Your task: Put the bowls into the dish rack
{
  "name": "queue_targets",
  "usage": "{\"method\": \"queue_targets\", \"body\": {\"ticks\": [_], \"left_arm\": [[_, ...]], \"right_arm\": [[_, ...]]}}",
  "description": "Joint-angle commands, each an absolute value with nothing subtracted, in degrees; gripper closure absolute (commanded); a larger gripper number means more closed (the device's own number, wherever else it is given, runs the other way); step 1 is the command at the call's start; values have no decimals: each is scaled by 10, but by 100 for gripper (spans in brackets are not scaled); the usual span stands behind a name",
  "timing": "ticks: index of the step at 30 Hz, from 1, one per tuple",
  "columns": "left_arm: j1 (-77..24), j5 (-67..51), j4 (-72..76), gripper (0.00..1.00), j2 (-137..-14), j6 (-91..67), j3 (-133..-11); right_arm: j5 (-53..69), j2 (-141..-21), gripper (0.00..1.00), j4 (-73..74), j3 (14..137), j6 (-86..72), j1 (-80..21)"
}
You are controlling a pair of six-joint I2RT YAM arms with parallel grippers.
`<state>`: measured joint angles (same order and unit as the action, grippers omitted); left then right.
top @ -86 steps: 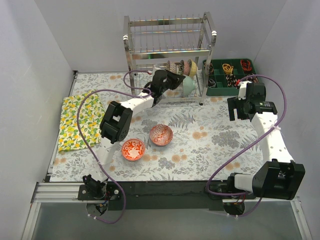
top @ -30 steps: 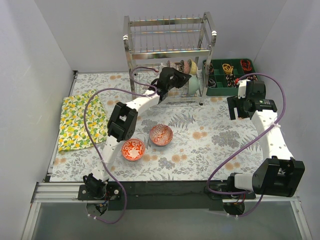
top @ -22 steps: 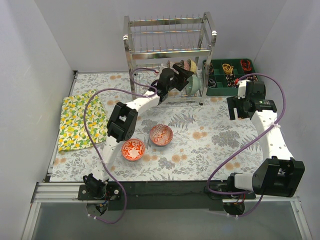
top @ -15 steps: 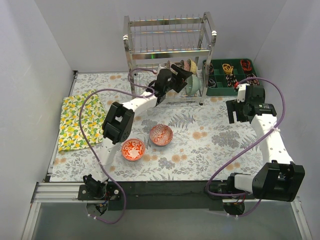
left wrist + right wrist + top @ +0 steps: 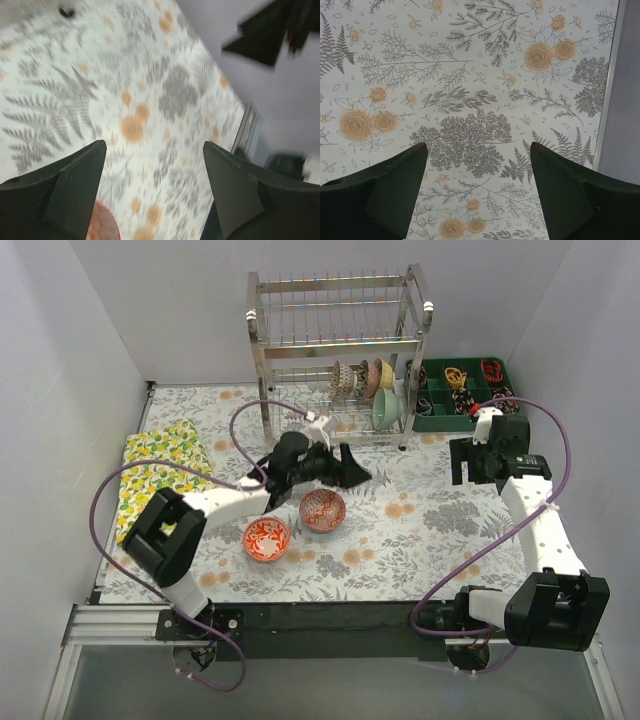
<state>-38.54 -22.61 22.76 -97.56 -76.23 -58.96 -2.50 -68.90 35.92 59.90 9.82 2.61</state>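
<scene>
The chrome dish rack (image 5: 340,340) stands at the back. Its lower tier holds several bowls on edge, among them a dark patterned one (image 5: 344,380), a yellow-centred one (image 5: 385,373) and the pale green one (image 5: 388,408). Two bowls rest on the floral cloth: orange-red (image 5: 267,539) and pink-red (image 5: 322,510). My left gripper (image 5: 356,474) is open and empty, well above the cloth just right of and behind the pink-red bowl. The blurred left wrist view shows my left gripper (image 5: 154,145) over cloth, with a red bowl rim (image 5: 102,225) at its left finger. My right gripper (image 5: 463,464) (image 5: 479,145) is open over bare cloth.
A green compartment tray (image 5: 436,422) with small items sits right of the rack. A yellow lemon-print cloth (image 5: 160,475) lies at the left. White walls close in the back and both sides. The table's metal edge (image 5: 607,90) shows in the right wrist view.
My left gripper opened at the rack, left the pale green bowl standing in the lower tier, and pulled back toward the middle of the table. The right arm shifted slightly.
</scene>
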Motion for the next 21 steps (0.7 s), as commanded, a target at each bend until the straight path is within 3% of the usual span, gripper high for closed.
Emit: {"method": "queue_targets", "body": {"ticks": [1, 8, 11, 21], "left_arm": [[-438, -302, 165, 22, -842, -422, -500], [-446, -343, -120, 22, -737, -201, -529], [-448, -341, -193, 30, -731, -130, -538], [-461, -256, -227, 38, -764, -5, -516]], "right_arm": [[-4, -662, 8, 313, 572, 70, 26], [6, -607, 3, 294, 520, 68, 15], [11, -592, 2, 292, 512, 66, 6], [31, -565, 3, 295, 503, 60, 1]]}}
